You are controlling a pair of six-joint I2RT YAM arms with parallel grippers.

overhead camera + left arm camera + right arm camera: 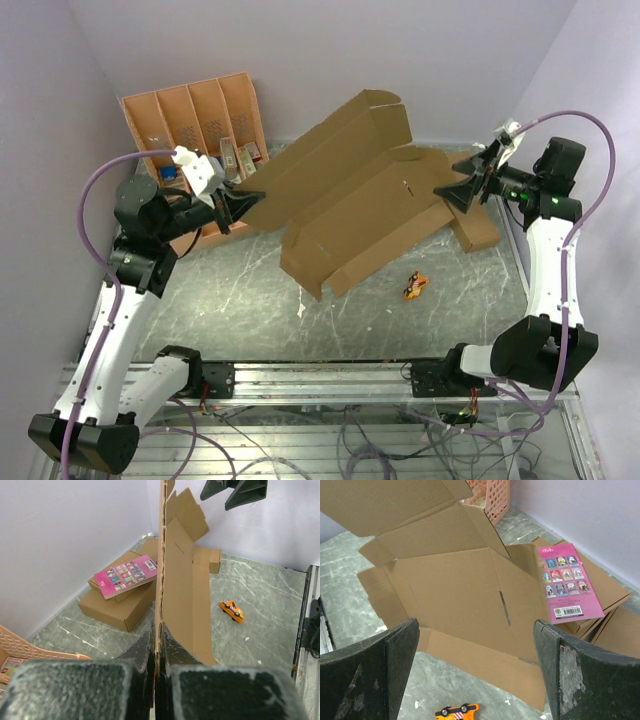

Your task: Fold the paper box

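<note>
Seen from above, the paper box [350, 200] lies unfolded across the middle of the table [240, 300], flaps spread, its left end raised. The left tool [240, 200] is clenched on that left edge. The right tool [462, 190] is released, its jaws wide, just beside the box's right end and grasping nothing. An orange tray [190, 120] stands behind the left arm, and a toy car [415, 286] sits just in front of the box.

From the left wrist, the two fingers [135, 655] pinch one thin cardboard panel edge-on, and the sheet runs away from the camera. A pink book [127, 575] lies on small ready-made boxes [117, 607] close to its far side.

From the right wrist, the fingers stand well apart with the box's slitted panel below and between them.

The main risk, as I judge it, is the single narrow pinch. If the right tool presses a panel down instead of catching a flap, the sheet could pivot or slide out of the left grip, or crease off its score line. A wide swing could also knock the book or the car.
</note>
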